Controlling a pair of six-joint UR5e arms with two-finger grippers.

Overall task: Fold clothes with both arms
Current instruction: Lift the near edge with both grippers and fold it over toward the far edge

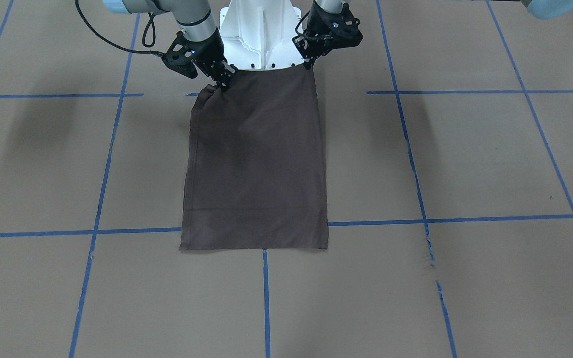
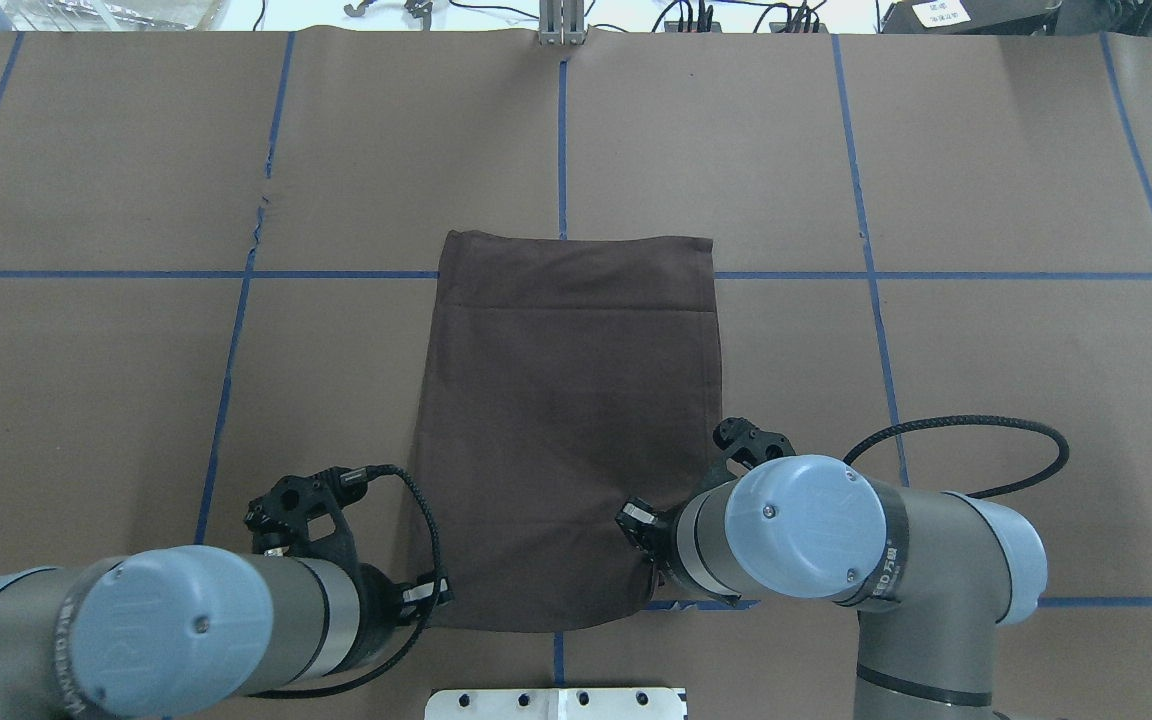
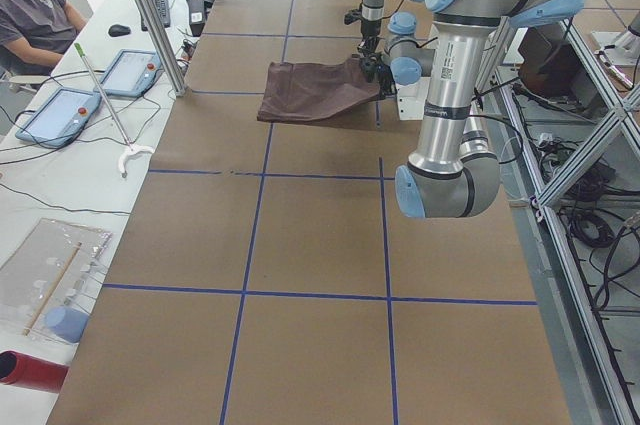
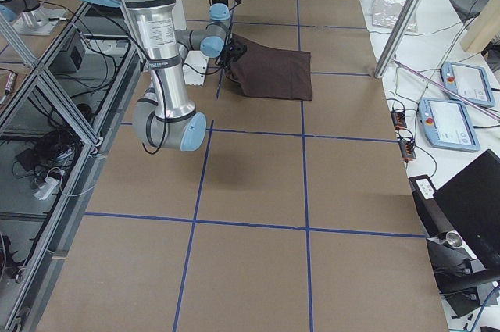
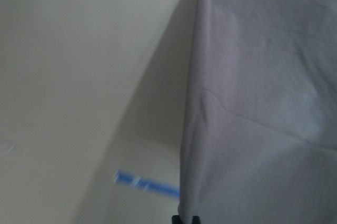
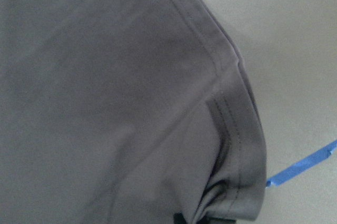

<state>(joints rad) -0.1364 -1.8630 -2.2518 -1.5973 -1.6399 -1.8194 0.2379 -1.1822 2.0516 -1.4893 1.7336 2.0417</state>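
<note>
Shirt: T-shirt (image 1: 256,164) lies mid-table (image 1: 465,159) as a long narrow rectangle, sleeves tucked out of sight; the end by the robot is raised, the far hem lies flat
Right gripper: right gripper (image 1: 223,82) has its fingers pressed together on the near corner on its side, with cloth bunched and creased just below the pinch
Left gripper: left gripper (image 1: 310,63) pinches the other near corner; the side edge under it hangs straight and smooth
Step, by my reading: near end to be carried over toward the far hem, halving the length
Risk, skew: the right-hand corner is gathered while the left one is taut, so the carried edge may land crooked
Risk, slip: the fabric is thin and smooth and both holds sit at the very corner; a quick pull could free one
Risk, drag: if the grippers travel low, the flat half may slide on the paper and wrinkle
Edges: the long sides run nearly parallel; the far hem crosses a blue tape line (image 1: 465,219)
Room: bare table lies wide on both sides and beyond the far hem; the white pedestal (image 1: 261,35) stands close behind the grippers, so forward is the free way
</note>
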